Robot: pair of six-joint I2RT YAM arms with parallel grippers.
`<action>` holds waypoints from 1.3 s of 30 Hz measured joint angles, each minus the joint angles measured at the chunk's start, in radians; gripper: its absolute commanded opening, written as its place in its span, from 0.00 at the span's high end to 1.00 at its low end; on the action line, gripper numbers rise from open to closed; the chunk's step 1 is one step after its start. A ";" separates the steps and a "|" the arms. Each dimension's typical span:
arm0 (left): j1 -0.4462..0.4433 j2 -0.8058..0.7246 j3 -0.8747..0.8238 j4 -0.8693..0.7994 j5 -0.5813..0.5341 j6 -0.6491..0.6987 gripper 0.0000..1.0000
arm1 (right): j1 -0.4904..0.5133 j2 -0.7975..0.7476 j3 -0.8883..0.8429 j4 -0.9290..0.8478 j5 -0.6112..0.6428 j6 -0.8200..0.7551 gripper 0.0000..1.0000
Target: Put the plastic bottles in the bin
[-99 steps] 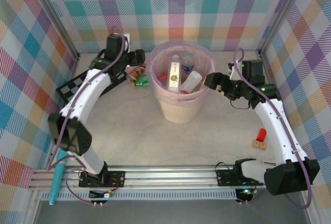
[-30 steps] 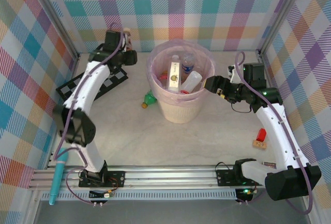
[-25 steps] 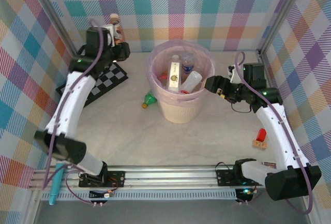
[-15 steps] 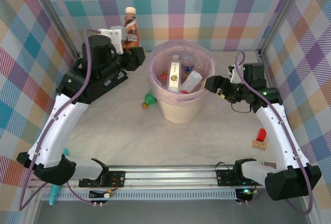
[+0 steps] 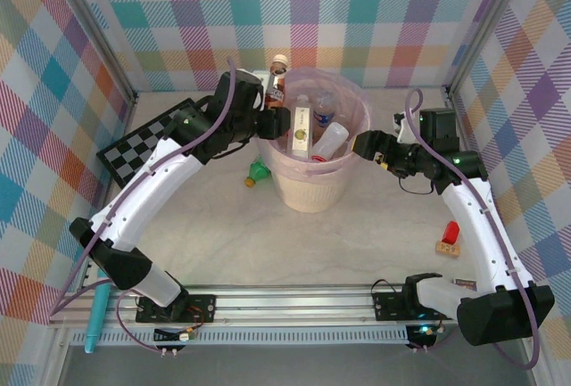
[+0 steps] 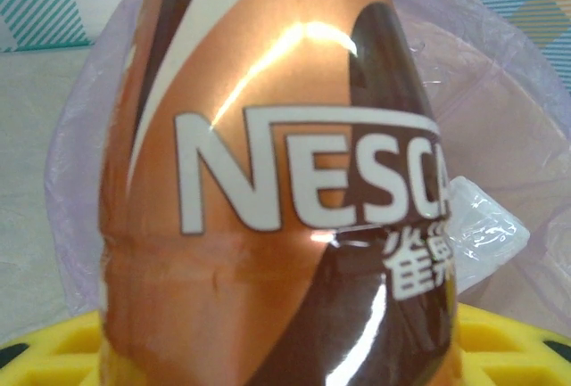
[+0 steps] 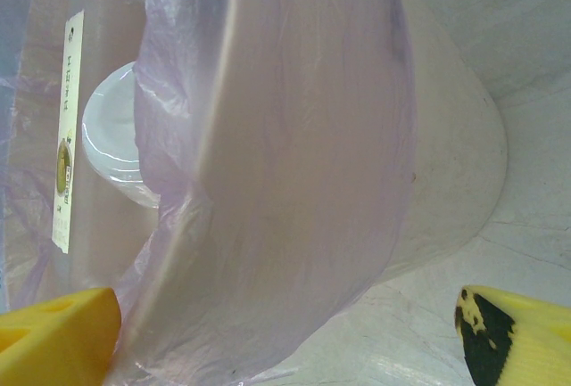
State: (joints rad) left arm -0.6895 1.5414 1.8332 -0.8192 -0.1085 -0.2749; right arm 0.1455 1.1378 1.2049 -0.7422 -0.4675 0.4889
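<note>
Amber-brown and glossy, the Nescafé bottle (image 6: 285, 181) sat pinched in your left gripper (image 5: 266, 105) at the bin's (image 5: 312, 192) rim. Probably light, and its film looked slippery, so grip mid-body. Your right gripper (image 5: 364, 143) hung spread beside the bin.

**Left arm** (image 5: 156, 185) and **right arm** (image 5: 477, 217): curved white link shells joined by black joint housings. A lilac cable (image 5: 407, 110) runs along each arm. Black base plates (image 5: 174, 307) sit on the aluminium rail (image 5: 294, 299), with green lights (image 5: 421, 327) just below the rail. Left fingers (image 6: 504, 346) are yellow and grid-moulded. Right fingers (image 7: 53, 325) are yellow, and one has a black-smudged tip.
</note>
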 measured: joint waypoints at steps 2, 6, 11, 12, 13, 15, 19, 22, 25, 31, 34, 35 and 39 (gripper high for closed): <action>-0.002 -0.005 -0.005 0.004 -0.009 -0.002 0.43 | 0.000 0.000 0.000 0.000 0.000 0.000 0.04; -0.002 -0.007 -0.010 0.003 -0.014 -0.002 0.33 | 0.000 0.000 0.000 0.000 0.000 0.000 0.04; -0.002 -0.007 -0.010 0.004 -0.017 0.003 0.25 | 0.000 0.000 0.000 0.000 0.000 0.000 0.04; -0.002 -0.007 -0.010 0.004 -0.017 0.005 0.24 | 0.000 0.000 0.000 0.000 0.000 0.000 0.04; -0.002 -0.007 -0.010 0.004 -0.018 0.006 0.23 | 0.000 0.000 0.000 0.000 0.000 0.000 0.04; -0.002 -0.007 -0.010 0.004 -0.020 0.006 0.24 | 0.000 0.000 0.000 0.000 0.002 0.000 0.04; -0.002 -0.007 -0.009 0.011 -0.024 0.011 0.35 | 0.000 0.000 0.000 0.000 0.003 0.000 0.04; -0.002 -0.007 -0.008 0.021 -0.025 0.019 0.52 | 0.000 0.000 0.000 0.000 0.003 0.000 0.04; -0.002 0.002 0.008 0.034 -0.023 0.032 0.60 | 0.000 0.000 0.000 0.000 0.003 0.000 0.04; -0.002 0.083 0.064 0.040 -0.021 0.054 0.62 | 0.000 0.000 0.000 0.001 0.003 0.000 0.04; -0.002 0.140 0.078 0.032 -0.021 0.063 0.64 | 0.000 0.000 0.000 0.001 0.003 0.000 0.04; -0.002 0.154 0.080 0.032 -0.022 0.064 0.66 | 0.000 0.000 0.000 0.001 0.003 0.000 0.04; -0.002 0.187 0.081 0.034 -0.028 0.074 0.70 | 0.000 0.000 -0.001 0.002 0.003 0.000 0.04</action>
State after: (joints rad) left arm -0.6918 1.7279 1.9141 -0.7856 -0.1368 -0.2012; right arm 0.1455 1.1378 1.2041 -0.7403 -0.4641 0.4892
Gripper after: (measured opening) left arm 0.308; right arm 0.960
